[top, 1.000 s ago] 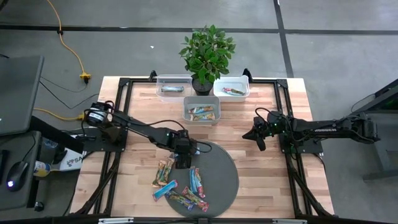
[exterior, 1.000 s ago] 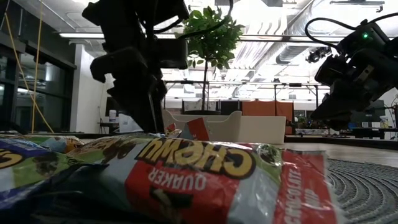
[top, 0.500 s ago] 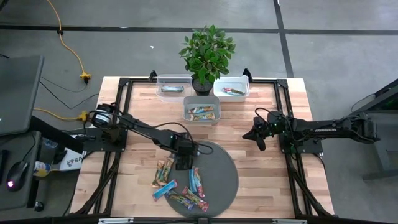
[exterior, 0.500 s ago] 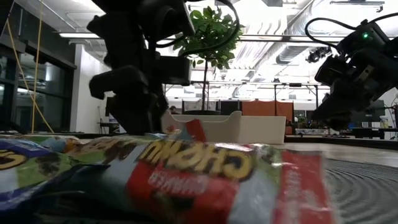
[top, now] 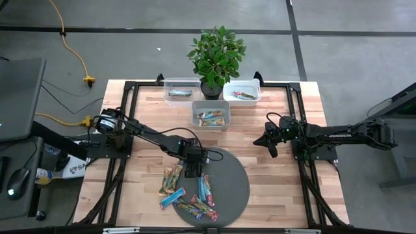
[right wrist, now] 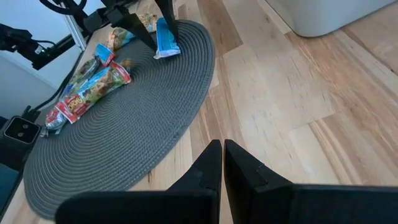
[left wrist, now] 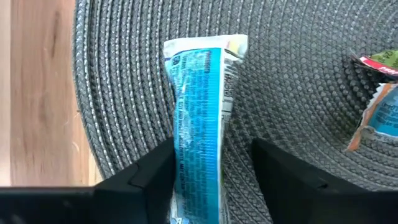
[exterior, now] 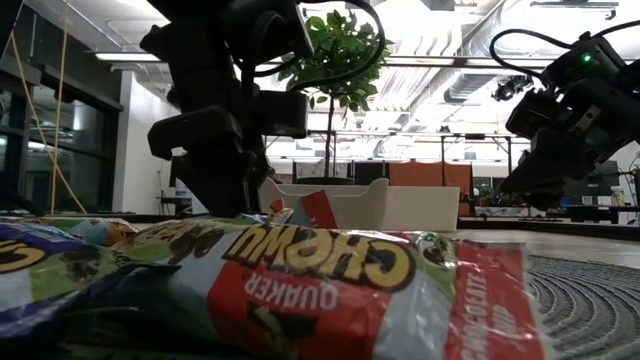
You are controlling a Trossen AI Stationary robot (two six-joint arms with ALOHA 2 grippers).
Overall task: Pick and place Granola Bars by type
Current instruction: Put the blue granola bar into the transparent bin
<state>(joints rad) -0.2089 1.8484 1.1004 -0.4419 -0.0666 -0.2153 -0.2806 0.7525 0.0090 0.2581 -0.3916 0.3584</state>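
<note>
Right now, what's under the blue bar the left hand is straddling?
Under the blue bar lies the round grey woven mat, near its edge by the wooden table. The left hand hides the bar's near end; anything beneath the bar itself is covered.

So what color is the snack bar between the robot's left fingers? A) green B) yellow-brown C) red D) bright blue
D: in the left wrist view, the left gripper has its two dark fingers on either side of a bright blue bar that lies on the grey woven mat.
</note>
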